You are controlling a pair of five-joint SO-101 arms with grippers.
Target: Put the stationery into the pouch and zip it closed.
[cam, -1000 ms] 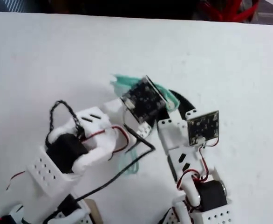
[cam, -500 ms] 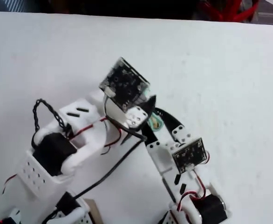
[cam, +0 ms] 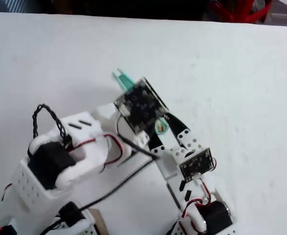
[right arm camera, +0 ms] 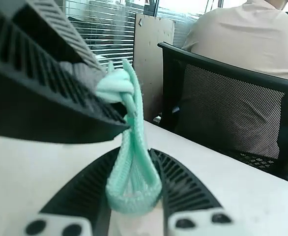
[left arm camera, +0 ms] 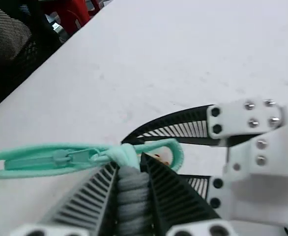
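Left gripper tight on the pouch (left arm camera: 45,160) at its grey end (left arm camera: 131,196), right gripper (right arm camera: 134,153) open around its mint loop (right arm camera: 134,191).

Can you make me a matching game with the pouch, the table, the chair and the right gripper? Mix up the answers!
Things:
1. pouch
2. table
3. chair
4. right gripper

Descriptions:
A. black mesh back
B. open around the loop
C. white
D. mint green along its zip

Pairs: 1-D, 2-C, 3-A, 4-B.
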